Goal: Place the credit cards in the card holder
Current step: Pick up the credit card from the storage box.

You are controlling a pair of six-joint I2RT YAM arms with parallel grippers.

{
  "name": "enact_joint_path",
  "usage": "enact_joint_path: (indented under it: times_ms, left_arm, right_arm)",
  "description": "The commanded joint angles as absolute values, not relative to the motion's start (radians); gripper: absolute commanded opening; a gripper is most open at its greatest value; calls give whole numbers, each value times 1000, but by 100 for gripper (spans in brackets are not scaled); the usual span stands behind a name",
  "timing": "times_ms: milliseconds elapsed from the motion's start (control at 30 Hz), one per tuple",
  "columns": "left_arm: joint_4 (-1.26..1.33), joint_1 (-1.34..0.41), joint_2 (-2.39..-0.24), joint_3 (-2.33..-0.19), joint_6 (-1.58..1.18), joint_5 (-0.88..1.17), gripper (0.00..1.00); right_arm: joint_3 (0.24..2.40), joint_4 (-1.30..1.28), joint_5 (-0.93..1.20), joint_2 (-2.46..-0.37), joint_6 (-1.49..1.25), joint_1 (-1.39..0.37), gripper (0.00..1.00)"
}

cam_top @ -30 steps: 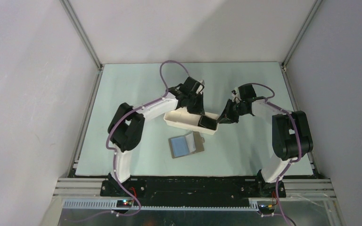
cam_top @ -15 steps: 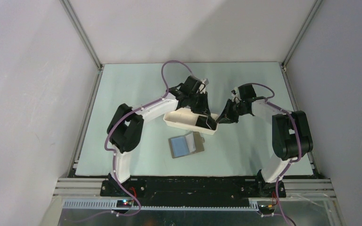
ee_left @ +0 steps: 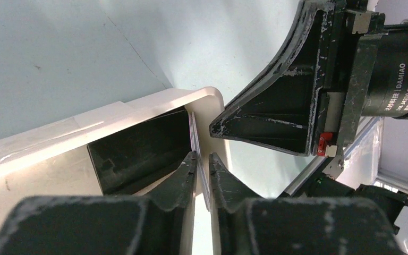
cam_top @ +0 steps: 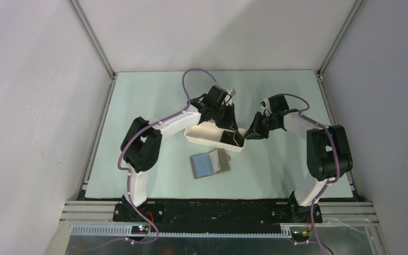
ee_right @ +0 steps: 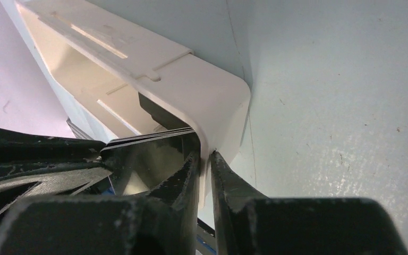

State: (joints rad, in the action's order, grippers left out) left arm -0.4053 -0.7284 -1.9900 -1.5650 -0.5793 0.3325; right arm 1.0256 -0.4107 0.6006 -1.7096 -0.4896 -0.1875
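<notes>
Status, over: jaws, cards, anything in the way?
Right gripper shut on white tray's end wall. Left gripper straddling a card edge, grip unclear. Credit cards in tray; card holder open on table. Nothing blocking holder.

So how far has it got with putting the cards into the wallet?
Nothing looks done: the card holder lies open, no dark card showing in it. In hand: the right gripper clamps the end wall of the white tray; the left gripper straddles one of the credit cards standing there, pinched or not I cannot tell. Left: moving every card across.
</notes>
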Motion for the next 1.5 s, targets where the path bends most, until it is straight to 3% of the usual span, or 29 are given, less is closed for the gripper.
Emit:
enact_joint_path:
  times_ms: [0, 267, 467, 800, 1033, 1300, 1467]
  left_arm:
    - [-399, -740, -1995, -1587, -603, 401, 14]
    - [-396, -741, -2021, -1634, -641, 453, 20]
    - [-386, -741, -2030, -1632, -653, 469, 20]
    - [-345, -740, -2042, -1600, -679, 496, 20]
    - [-332, -734, -2029, -1579, -705, 473, 19]
    - [-333, -728, -2032, -1569, -716, 453, 18]
    - [-355, -726, -2031, -1550, -715, 410, 22]
  right_arm:
    - [1063, -377, 682, -1657, -469, -185, 26]
    - [1065, -410, 679, -1574, -443, -180, 65]
    - [1050, -452, 690, -1511, -427, -162, 73]
    - [1018, -427, 757, -1499, -445, -148, 74]
    - [1007, -440, 740, -1496, -443, -142, 55]
    - [1009, -448, 726, -1515, -445, -162, 52]
    - [1009, -464, 697, -1505, -447, -159, 51]
